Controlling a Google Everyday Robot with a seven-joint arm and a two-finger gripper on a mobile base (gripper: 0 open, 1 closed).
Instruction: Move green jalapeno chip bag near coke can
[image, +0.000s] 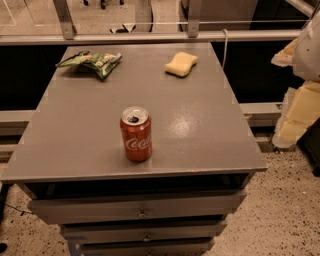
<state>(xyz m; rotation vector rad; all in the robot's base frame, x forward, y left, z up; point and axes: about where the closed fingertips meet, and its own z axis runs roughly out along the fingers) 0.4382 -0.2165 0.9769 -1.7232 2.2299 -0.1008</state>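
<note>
The green jalapeno chip bag (91, 62) lies crumpled at the far left corner of the grey table (200, 135). The coke can (135, 133) stands upright near the front edge, a little left of the middle, with its opened silver top showing. The bag and the can are far apart, about half the table's depth. My gripper (296, 117) hangs at the right edge of the view, beyond the table's right side and clear of it, far from both the bag and the can. It holds nothing that I can see.
A pale yellow sponge (181, 64) lies at the far right of the table. A metal rail (150, 37) and glass run behind the table. Drawers (140, 210) sit under the tabletop. Speckled floor (285, 210) lies to the right.
</note>
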